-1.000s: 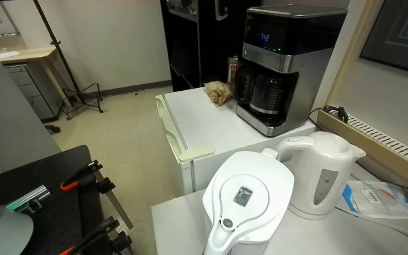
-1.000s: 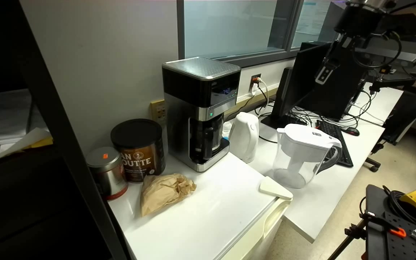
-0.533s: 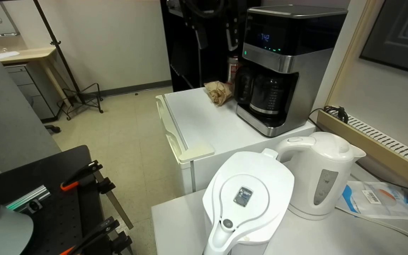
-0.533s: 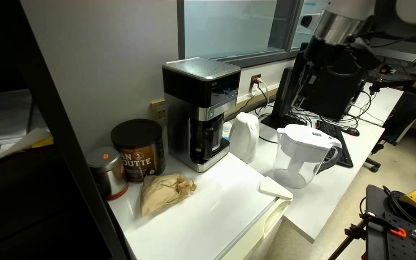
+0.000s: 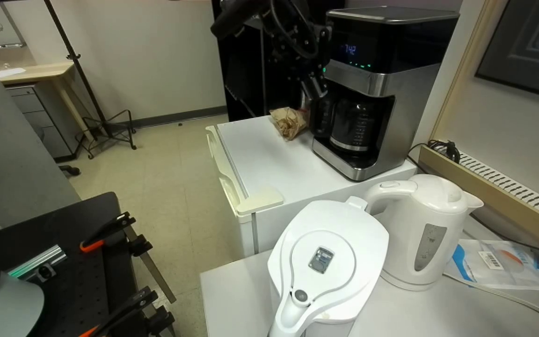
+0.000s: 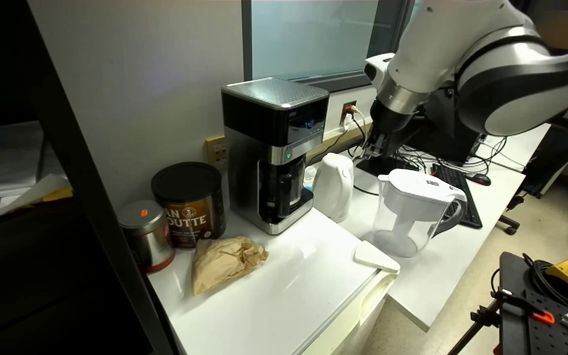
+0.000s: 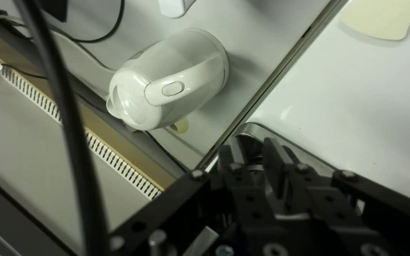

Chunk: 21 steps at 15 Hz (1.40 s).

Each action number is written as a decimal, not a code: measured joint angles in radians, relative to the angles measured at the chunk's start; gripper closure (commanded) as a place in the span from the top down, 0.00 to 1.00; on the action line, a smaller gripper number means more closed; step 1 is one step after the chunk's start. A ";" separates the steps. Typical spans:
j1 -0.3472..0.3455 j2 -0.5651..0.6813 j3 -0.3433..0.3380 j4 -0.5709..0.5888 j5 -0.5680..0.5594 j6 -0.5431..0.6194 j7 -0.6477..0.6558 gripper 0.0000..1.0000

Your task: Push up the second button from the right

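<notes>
Pincer: closing, holding nothing.
Buttons: apart from pincer; close-set, so misaim could press a neighbour.
Kettle: to pincer's side; wide swing could topple it.

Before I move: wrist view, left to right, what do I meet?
Thick black cable → white kettle → claw fingertips → cream corner piece. Unplaced: slotted strip, crossed by the cable; coffee maker, overlapped by the fingertips.

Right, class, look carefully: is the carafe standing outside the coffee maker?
No: in both exterior views, the carafe sits inside the coffee maker, beneath its lit display.
</notes>
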 measured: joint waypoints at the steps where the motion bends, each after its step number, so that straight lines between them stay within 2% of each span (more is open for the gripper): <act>1: 0.003 0.021 0.000 0.014 -0.059 0.012 0.046 0.00; 5: 0.022 0.090 0.000 0.084 -0.244 0.029 0.206 0.01; 9: 0.045 0.146 0.000 0.156 -0.343 0.029 0.311 0.01; 17: 0.064 0.254 -0.008 0.274 -0.393 0.028 0.393 0.01; 21: 0.067 0.266 -0.011 0.282 -0.394 0.026 0.403 0.01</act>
